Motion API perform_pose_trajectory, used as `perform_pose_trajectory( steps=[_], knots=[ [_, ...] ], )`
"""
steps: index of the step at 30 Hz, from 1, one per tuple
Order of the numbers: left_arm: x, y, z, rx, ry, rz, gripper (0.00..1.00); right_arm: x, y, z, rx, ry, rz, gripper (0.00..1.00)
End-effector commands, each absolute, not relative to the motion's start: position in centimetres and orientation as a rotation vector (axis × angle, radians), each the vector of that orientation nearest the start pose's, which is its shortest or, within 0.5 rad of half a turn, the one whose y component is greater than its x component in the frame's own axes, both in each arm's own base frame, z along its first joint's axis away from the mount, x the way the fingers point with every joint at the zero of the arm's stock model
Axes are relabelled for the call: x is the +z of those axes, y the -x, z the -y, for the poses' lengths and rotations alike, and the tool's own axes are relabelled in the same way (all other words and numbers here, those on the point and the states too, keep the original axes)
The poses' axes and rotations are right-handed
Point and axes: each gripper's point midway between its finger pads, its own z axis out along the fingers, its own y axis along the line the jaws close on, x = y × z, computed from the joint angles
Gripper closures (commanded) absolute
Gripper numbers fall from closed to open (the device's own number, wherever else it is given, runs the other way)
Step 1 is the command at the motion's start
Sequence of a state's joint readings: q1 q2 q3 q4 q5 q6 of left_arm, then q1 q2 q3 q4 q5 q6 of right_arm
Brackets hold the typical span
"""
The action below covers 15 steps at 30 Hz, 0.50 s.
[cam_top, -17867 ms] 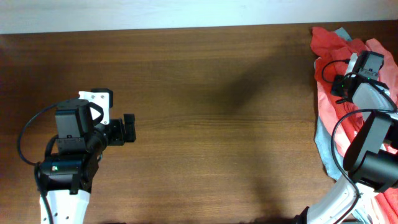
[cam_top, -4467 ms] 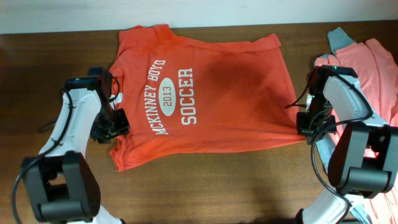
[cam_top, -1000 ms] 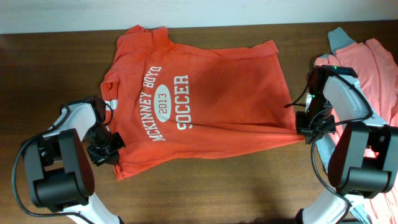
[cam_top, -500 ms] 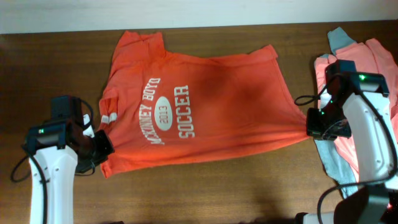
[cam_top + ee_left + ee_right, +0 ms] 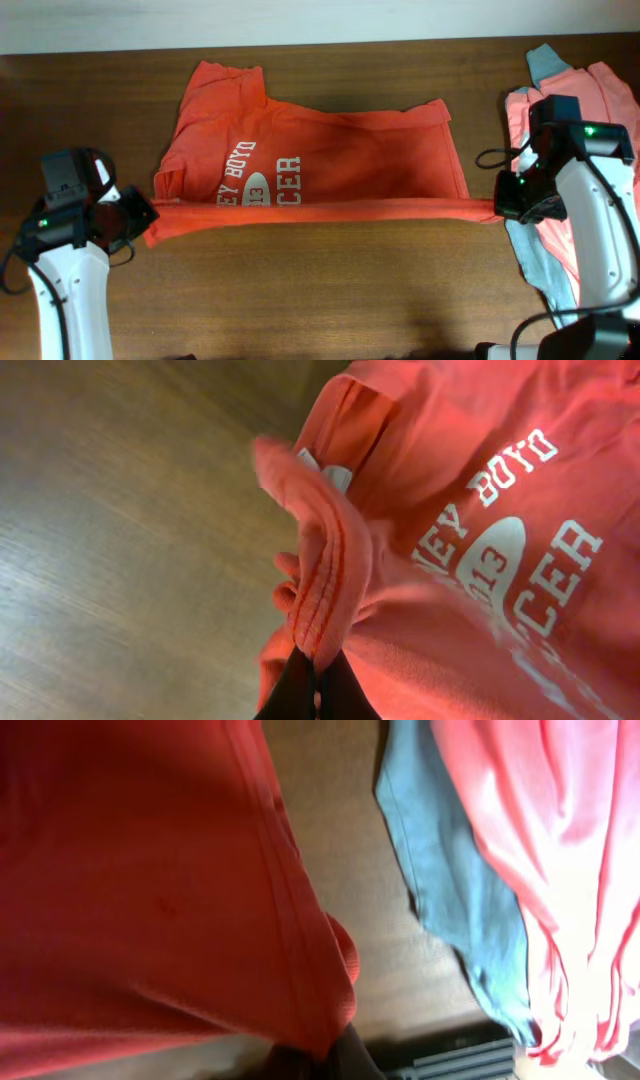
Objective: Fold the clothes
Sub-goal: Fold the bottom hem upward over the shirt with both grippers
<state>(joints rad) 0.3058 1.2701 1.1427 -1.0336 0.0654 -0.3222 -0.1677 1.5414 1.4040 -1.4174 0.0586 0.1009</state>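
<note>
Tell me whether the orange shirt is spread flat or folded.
Partly folded: the orange shirt has its near edge stretched taut between the left gripper and right gripper, and doubled cloth hides part of the white print.

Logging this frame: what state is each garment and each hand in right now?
orange-red T-shirt: near edge lifted and pulled taut between both hands, print partly hidden.
left hand: shut on the T-shirt's left corner.
right hand: shut on the T-shirt's right corner.
salmon-pink garment: unfolded, heaped at far right.
grey-blue garment: unfolded, mostly under the salmon-pink one.
</note>
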Motion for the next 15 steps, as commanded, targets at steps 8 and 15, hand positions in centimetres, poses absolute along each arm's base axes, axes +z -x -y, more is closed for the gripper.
perform_pose_trajectory(
  steps=[8, 15],
  knots=[
    [10.2, -31.4, -7.5, -0.169, 0.886, -2.75, 1.0, 11.4, -30.6, 6.2, -0.089, -0.351, -3.101, 0.96],
    [7.8, -32.9, -7.1, -0.244, 0.888, -2.774, 1.0, 9.9, -31.6, 3.9, -0.016, -0.117, -3.143, 0.96]
  ],
)
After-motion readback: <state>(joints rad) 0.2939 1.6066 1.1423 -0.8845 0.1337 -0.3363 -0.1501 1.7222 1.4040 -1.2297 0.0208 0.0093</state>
